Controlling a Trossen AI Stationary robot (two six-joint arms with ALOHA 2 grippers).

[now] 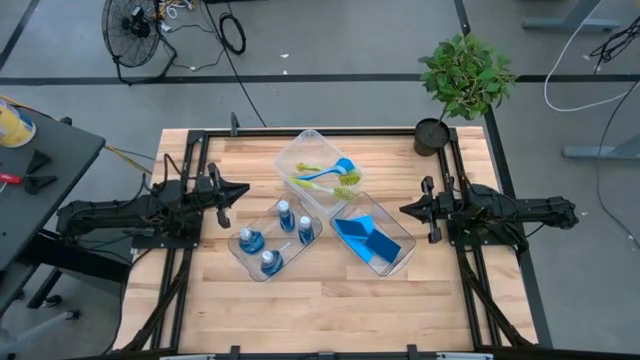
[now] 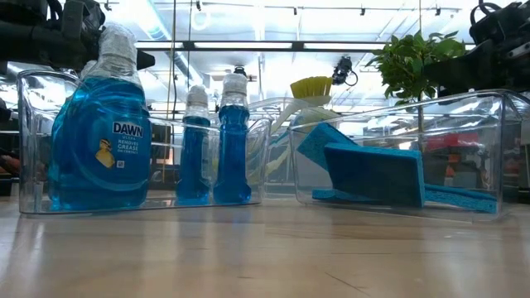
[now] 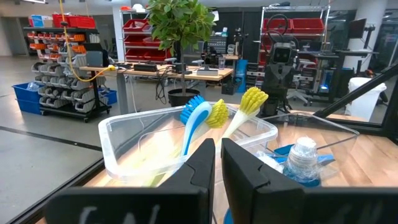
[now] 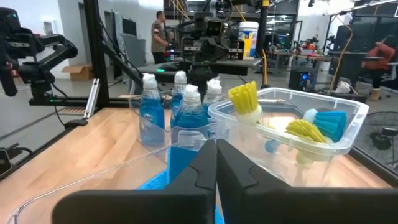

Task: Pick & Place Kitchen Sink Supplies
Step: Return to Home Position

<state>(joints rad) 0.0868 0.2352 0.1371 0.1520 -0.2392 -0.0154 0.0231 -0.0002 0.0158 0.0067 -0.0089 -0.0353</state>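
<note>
Left tool (image 1: 238, 189): at the left side of the tabletop (image 1: 330, 300), pointing inward at the bins; fingers pressed together, gripping nothing; clear of every bin.
Left bin (image 1: 236, 258): clear plastic, lying slantwise near the left tool's tip, closest of the three bins to the front edge.
Bottles (image 1: 285, 213): four, upright inside the left bin, filled with blue liquid; in the low view the nearest one's label reads DAWN.
Middle bin (image 1: 290, 150): clear plastic, farthest back, set between the other two bins.
Brushes (image 1: 330, 172): inside the middle bin, handles crossing; one blue and two yellow-green, with their heads raised against the bin's wall.
Right bin (image 1: 402, 252): clear plastic, slantwise, just beside the middle bin's near corner.
Sponges (image 1: 365, 238): inside the right bin, light and dark blue, some tilted against each other and one flat on the bin's floor.
Right tool (image 1: 408, 209): at the tabletop's right side, pointing inward; fingers closed and empty; apart from the right bin.
Plant (image 1: 465, 75): green, in a dark pot at the tabletop's far right corner.
</note>
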